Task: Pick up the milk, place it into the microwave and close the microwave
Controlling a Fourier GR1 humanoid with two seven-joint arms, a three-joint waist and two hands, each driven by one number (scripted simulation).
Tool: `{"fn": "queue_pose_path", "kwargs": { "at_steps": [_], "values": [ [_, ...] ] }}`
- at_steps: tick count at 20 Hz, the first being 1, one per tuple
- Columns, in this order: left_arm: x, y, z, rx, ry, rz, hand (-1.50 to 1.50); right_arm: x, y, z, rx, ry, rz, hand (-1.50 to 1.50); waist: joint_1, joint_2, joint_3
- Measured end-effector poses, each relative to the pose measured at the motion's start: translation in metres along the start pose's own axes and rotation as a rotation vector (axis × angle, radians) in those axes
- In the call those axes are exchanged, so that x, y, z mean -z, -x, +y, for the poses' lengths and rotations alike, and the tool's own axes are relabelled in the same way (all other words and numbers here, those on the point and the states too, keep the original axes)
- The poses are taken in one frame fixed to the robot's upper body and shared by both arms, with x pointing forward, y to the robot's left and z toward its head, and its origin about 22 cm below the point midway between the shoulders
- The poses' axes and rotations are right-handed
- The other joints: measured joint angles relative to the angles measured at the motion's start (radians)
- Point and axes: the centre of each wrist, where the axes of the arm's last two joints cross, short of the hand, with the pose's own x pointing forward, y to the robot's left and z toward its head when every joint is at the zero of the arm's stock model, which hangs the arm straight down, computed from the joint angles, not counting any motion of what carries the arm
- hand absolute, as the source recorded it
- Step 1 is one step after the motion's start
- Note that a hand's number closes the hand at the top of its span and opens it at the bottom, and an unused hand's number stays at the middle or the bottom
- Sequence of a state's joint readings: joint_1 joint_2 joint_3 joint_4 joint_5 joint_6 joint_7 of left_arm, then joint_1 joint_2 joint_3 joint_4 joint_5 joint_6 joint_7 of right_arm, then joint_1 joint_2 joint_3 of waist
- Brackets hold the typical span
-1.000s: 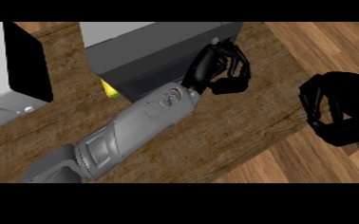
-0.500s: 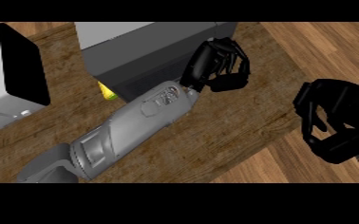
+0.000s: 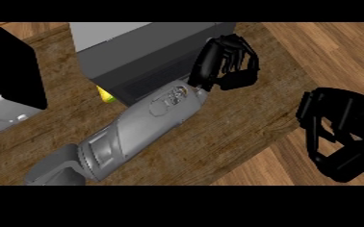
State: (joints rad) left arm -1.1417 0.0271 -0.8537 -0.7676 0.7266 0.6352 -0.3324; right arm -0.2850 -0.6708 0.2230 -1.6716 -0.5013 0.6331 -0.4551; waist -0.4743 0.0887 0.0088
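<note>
The grey microwave [image 3: 135,57] stands at the back of the wooden counter, its dark face towards me. My left forearm crosses the counter from the lower left. My left hand [image 3: 222,66] is at the microwave's right front corner with its fingers curled, and nothing shows inside them. My right hand [image 3: 332,127] hangs at the right, over the counter's edge, with relaxed fingers that hold nothing. No milk is visible in this view. A small yellow object [image 3: 107,96] peeks out at the microwave's lower left corner, beside my forearm.
A tall black panel [image 3: 21,72] stands at the left edge with a grey surface [image 3: 14,118] below it. The counter's edge [image 3: 284,134] runs diagonally at the lower right, with wooden floor beyond it.
My left hand has moved a little further along the microwave's right corner, its fingers curling more. My right hand has drifted lower and slightly left.
</note>
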Motion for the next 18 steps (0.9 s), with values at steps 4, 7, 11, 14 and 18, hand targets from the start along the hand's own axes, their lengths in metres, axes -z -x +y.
{"fn": "queue_pose_path", "kwargs": {
  "at_steps": [4, 7, 11, 14, 18],
  "values": [
    [0.004, -0.012, -0.006, -0.119, -0.024, 0.069, 1.50, -0.002, 0.005, 0.013, 0.047, -0.076, 0.084, 1.50, 0.021, 0.014, -0.005],
    [0.006, -0.023, -0.006, -0.292, -0.033, 0.123, 1.50, -0.003, 0.009, 0.024, 0.089, -0.100, 0.097, 1.50, 0.036, 0.025, -0.009],
    [0.008, -0.024, 0.001, -0.442, -0.040, 0.170, 1.50, -0.004, 0.014, 0.040, 0.140, -0.112, 0.096, 1.50, 0.058, 0.025, -0.009],
    [0.006, -0.022, 0.001, -0.497, -0.002, 0.175, 1.50, -0.005, 0.016, 0.052, 0.171, -0.110, 0.083, 1.50, 0.071, 0.021, -0.006],
    [0.006, -0.020, 0.001, -0.546, 0.049, 0.177, 1.50, -0.006, 0.018, 0.067, 0.200, -0.106, 0.069, 1.50, 0.088, 0.016, -0.003]
  ]
}}
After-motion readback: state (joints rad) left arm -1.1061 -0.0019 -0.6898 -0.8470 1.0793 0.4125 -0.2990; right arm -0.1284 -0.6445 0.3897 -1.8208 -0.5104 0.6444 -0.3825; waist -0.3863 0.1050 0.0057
